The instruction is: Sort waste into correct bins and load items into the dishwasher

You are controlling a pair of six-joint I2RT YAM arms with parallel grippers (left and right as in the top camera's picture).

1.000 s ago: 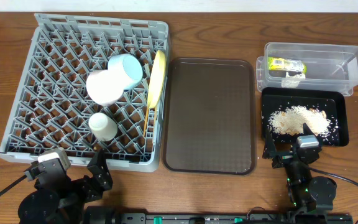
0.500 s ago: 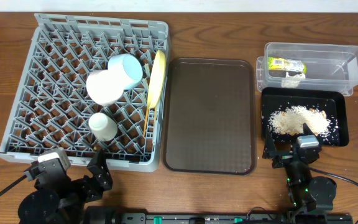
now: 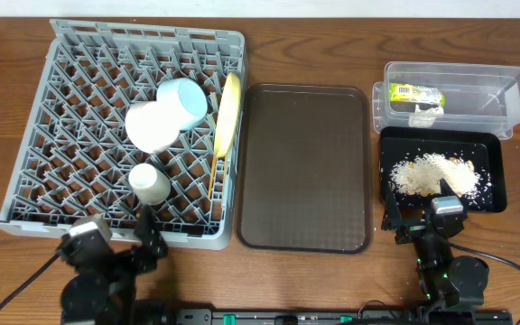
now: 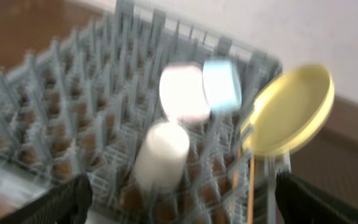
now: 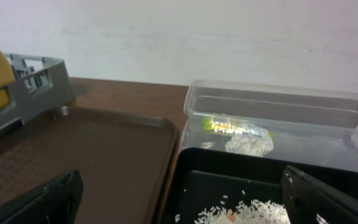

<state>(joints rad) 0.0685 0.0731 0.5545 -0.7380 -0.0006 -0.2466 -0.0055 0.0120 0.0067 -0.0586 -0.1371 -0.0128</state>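
Observation:
The grey dish rack [image 3: 70, 135] holds the yellow plate [image 3: 229, 113] on edge, a pinkish-white bowl [image 3: 152, 125], a light blue bowl [image 3: 184, 99], a white cup [image 3: 150, 182] and chopsticks [image 3: 211, 176]. The clear tub [image 3: 504, 95] holds the wrapper [image 3: 413, 92] and tissue [image 3: 425, 116]. The black tray [image 3: 495, 176] holds rice crumbs [image 3: 431, 173]. My left gripper [image 3: 129, 244] is open and empty at the rack's near edge; its blurred view shows the cup [image 4: 161, 155] and plate [image 4: 288, 112]. My right gripper [image 3: 422, 221] is open and empty before the black tray [image 5: 229, 165].
The brown serving tray [image 3: 305, 167] lies between the rack and the bins, with nothing on it; it also shows in the right wrist view [image 5: 92, 155]. Both arm bases sit at the table's near edge.
My left arm has come down a little at the rack's near edge and is still moving. The right arm and all objects have not moved.

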